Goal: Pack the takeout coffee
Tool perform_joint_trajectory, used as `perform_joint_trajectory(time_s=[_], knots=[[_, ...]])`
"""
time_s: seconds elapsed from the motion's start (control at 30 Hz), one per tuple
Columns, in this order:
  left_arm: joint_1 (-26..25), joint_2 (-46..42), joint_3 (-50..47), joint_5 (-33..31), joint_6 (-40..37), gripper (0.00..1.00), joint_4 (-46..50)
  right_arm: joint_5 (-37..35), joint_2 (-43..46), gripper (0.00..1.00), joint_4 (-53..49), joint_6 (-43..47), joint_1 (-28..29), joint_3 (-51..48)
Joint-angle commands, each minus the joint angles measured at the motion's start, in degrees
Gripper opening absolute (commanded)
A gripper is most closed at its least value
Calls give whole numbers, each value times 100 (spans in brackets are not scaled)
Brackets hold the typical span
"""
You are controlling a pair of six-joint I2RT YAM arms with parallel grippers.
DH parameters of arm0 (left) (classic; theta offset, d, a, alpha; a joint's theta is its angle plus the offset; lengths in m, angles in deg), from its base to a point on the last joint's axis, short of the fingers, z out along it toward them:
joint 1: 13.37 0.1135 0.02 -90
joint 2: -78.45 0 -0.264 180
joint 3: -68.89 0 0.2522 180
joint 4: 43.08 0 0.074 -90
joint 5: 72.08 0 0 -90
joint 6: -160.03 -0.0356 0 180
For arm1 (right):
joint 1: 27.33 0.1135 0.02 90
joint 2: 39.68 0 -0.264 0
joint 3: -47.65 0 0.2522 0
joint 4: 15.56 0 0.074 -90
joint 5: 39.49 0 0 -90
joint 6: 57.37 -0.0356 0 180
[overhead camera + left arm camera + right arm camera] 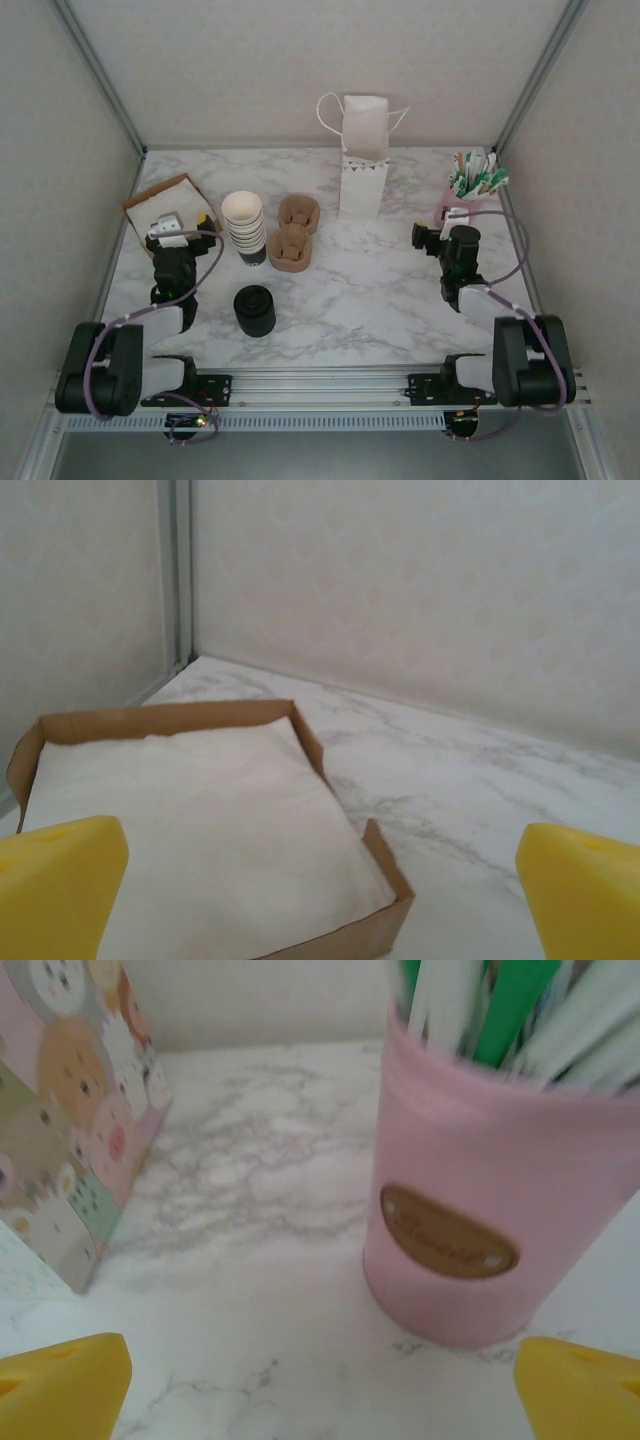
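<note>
**While the jaws hang wide, the coffee cup [254, 311] shows as one dark shape**

As the overhead view has it, the white paper bag [362, 150] stands upright at the back of the marble table [380, 290], so let's place everything from there. The coffee cup sits well to the bag's left and much nearer the arms, standing alone. Its dark wall and black lid run together, and the seam between them is hard to make out. Between cup and bag stand a stack of cream-rimmed cups [243, 222] and a brown two-cup carrier, their details too small to read.

Left gripper [320, 895]: spread wide with nothing between the jaws, yellow fingertips [60, 880] at the lower corners. Ahead lies a cardboard tray [300, 725] of white napkins [200, 820], far left of the bag, its near corner hidden behind a fingertip.

Right gripper [320, 1390]: also released and empty, facing a pink pot [480, 1220] near the bag's right. The green and white sticks [515, 1000] in it are chopped off by the frame top. The brown label [448, 1232] is too blurred to read. At that view's left edge, a pastel animal-print panel [60, 1130] is cut off, and I cannot tell what it belongs to.
</note>
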Motion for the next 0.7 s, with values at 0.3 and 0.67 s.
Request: perform_joint_trajectory(time_s=[0.3,0.67], knots=[[-261,-2061,1151,-556,1428,99,3008,326,1680,99,-4413,-1185,45,1992],[-262,-1978,2880,-75,2906,99,5914,268,1683,99,-6126,-2341,37,2564]])
